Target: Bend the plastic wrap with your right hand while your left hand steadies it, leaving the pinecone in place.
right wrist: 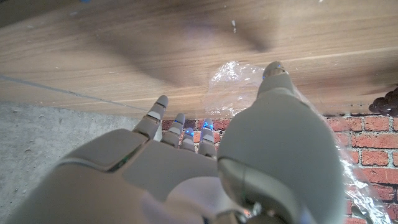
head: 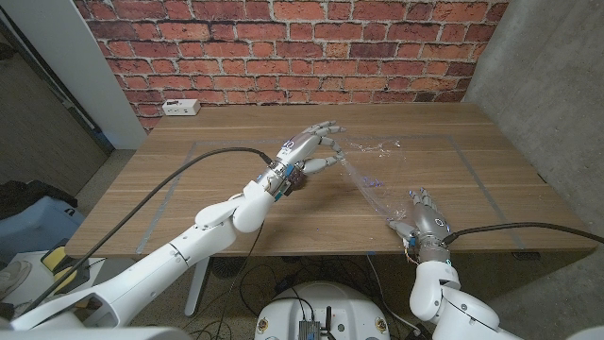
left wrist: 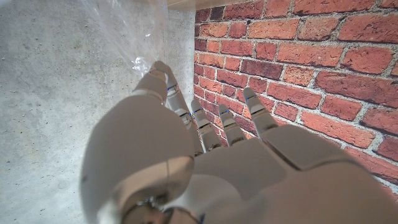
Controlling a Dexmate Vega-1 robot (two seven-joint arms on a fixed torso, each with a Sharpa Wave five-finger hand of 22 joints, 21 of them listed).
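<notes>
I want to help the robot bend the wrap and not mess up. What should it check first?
1. Wrap stretched between the two hands: ok.
2. Left hand at the wrap's far end, a fingertip against it in the left wrist view: ok.
3. Left hand really gripping the wrap: cannot tell.
4. Right hand at the wrap's near end: ok. Whether it grips the wrap: not yet.
5. Pinecone safe in its place: cannot tell. A dark bumpy thing at the edge of the right wrist view may be it.
</notes>
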